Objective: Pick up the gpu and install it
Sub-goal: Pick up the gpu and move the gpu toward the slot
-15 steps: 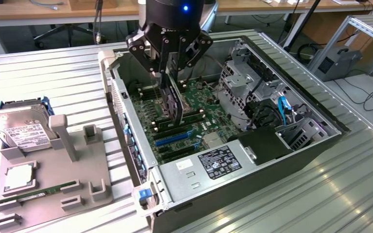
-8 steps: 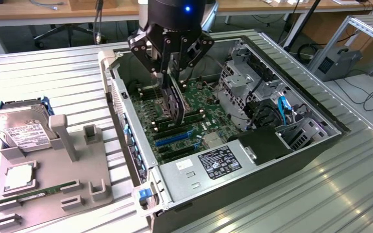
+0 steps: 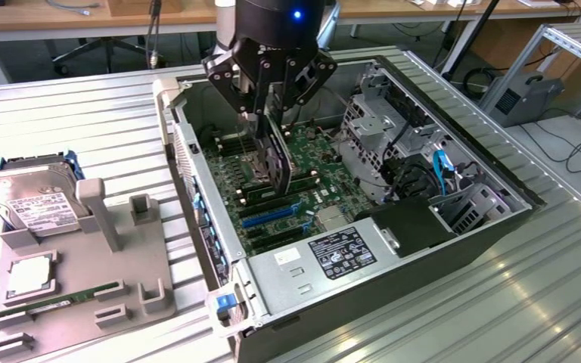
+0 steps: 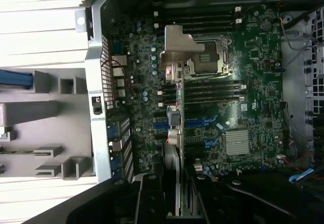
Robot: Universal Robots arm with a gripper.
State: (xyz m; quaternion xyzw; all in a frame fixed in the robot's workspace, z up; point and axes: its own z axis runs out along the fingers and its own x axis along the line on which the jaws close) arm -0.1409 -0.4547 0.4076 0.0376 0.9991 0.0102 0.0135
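End effector (image 3: 270,112) vert., tight grip.

Light, general: bright and even, falling from overhead; shadows soft-edged throughout
Glare: table slats (image 3: 532,302) at the exterior view's 5 o'clock shine near white; in my wrist view the slats beside the case (image 3: 182,151) burn out to blank white
Shade: case interior dimmer than the table, darkest at the exterior view's 3 o'clock, round the drive cage (image 3: 371,128)
Motherboard (image 4: 243,97): evenly lit, its green holds true
My gripper (image 3: 270,113) and the gpu (image 3: 276,159) clamped in it: black on black, laying faint shade on the board
Blue lamp (image 3: 296,13), 12 o'clock: a small hot glow
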